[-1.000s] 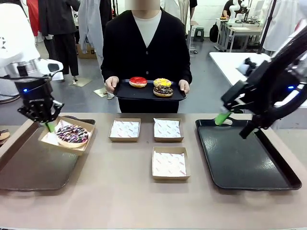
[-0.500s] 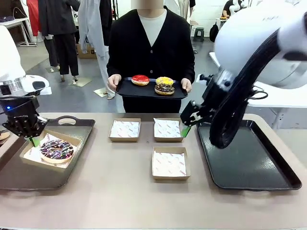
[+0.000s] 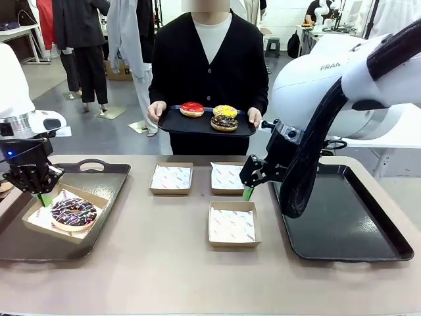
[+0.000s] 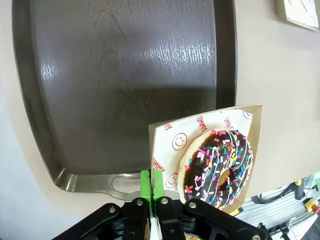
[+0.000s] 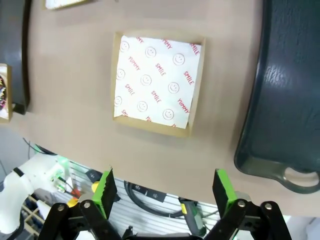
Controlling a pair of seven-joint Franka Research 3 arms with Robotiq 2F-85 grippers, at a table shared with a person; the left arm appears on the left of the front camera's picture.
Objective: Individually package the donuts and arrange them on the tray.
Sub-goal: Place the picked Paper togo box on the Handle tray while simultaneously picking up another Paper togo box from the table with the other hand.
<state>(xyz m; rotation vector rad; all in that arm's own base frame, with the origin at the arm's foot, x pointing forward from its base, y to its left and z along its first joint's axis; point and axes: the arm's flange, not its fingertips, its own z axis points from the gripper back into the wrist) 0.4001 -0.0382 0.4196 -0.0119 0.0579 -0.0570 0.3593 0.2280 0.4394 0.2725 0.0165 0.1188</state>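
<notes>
On the left tray (image 3: pixel 99 174), the sprinkled donut (image 3: pixel 73 212) sat in a cardboard box (image 3: pixel 91 197), and the left wrist view showed the left tool (image 4: pixel 151 176) pinched narrow on that box's side wall. The right wrist view had the right tool (image 5: pixel 165 192) gaping wide over a paper-lined box (image 5: pixel 158 84) on the desk (image 5: pixel 75 75). From the front, a person held a small tray (image 3: pixel 172 124) carrying the other three donuts (image 3: pixel 224 122).

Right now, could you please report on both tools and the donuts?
Left tool shut on box side wall, sprinkled donut inside, over left tray. Right tool open, over an empty box. Red donut, yellow donut, chocolate donut on person's tray, unpackaged.
</notes>
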